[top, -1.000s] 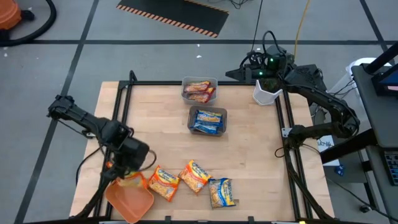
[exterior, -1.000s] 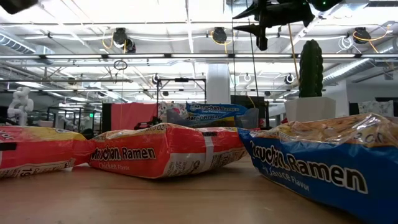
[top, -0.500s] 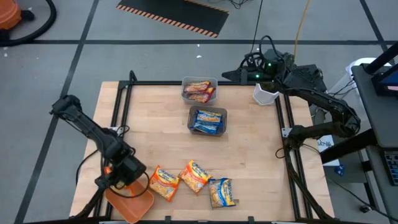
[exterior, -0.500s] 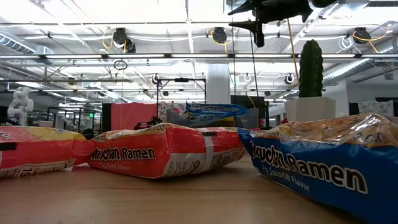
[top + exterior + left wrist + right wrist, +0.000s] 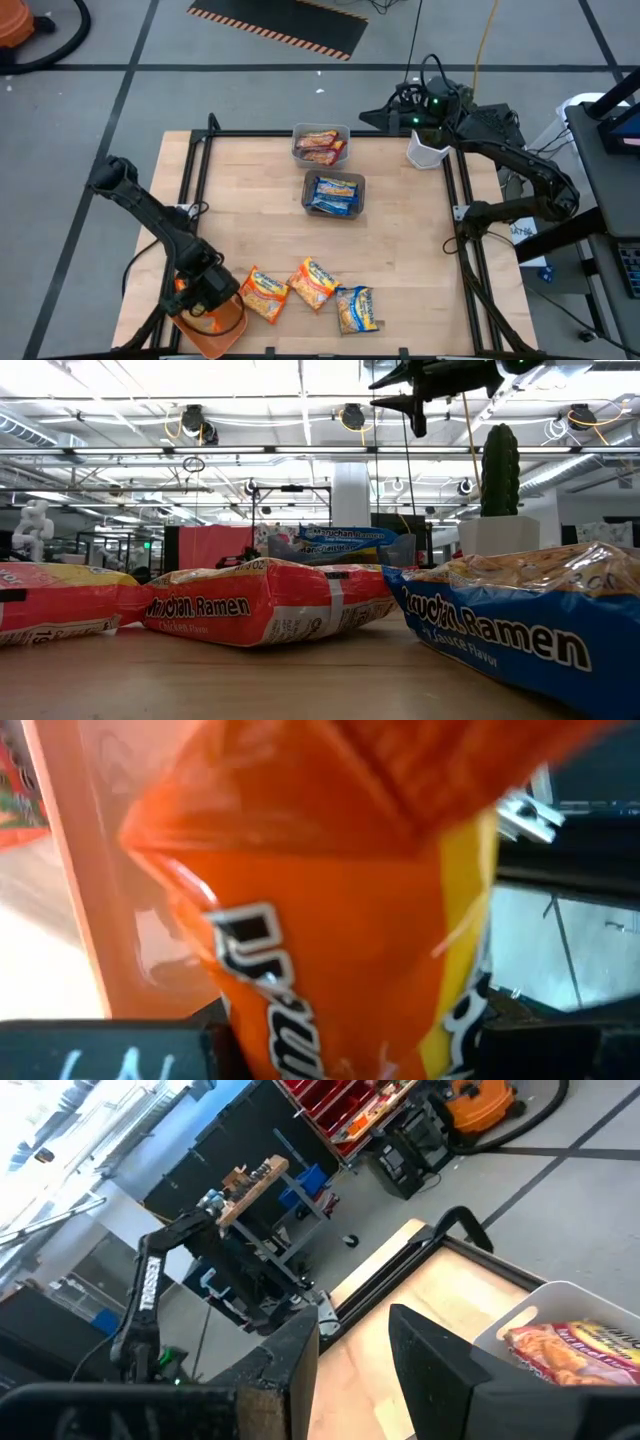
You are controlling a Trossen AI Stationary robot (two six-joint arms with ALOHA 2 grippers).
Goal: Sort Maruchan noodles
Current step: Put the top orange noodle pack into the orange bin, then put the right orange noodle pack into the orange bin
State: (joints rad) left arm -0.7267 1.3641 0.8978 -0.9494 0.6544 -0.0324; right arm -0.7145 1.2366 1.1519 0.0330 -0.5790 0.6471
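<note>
Sorting looks roughly half done, judged from how the packets lie on the wooden bench (image 5: 400, 240). Taking the blue-packet bin (image 5: 334, 193) at the bench's middle as landmark: it holds blue-and-silver noodles (image 5: 333, 195). Just beyond it, toward the far edge, a second bin (image 5: 320, 145) holds reddish packets (image 5: 320, 147).

Three packets lie loose, well nearer the front edge than the landmark bin — an orange one (image 5: 263, 293), another orange one (image 5: 313, 283) touching it, and a blue one (image 5: 357, 309) just beside that. In the low view they fill the foreground, lying flat.

Left gripper (image 5: 203, 300) is down at the front left corner, far from the landmark bin, over an orange tray (image 5: 218, 335). Its wrist view shows an orange packet (image 5: 330, 920) filling the frame between the jaws, with the tray's wall (image 5: 70, 870) beside it. The jaws appear to be closed part-way on this packet — it seems held, not yet released into the tray.

Right gripper (image 5: 375, 118) hangs beyond the far edge, past the red bin, well away from the landmark bin. Its jaws stand a little apart and hold nothing; a white cup (image 5: 427, 151) sits near it.

Still to do, as I judge it: set down the held packet, then sort the three loose ones.
</note>
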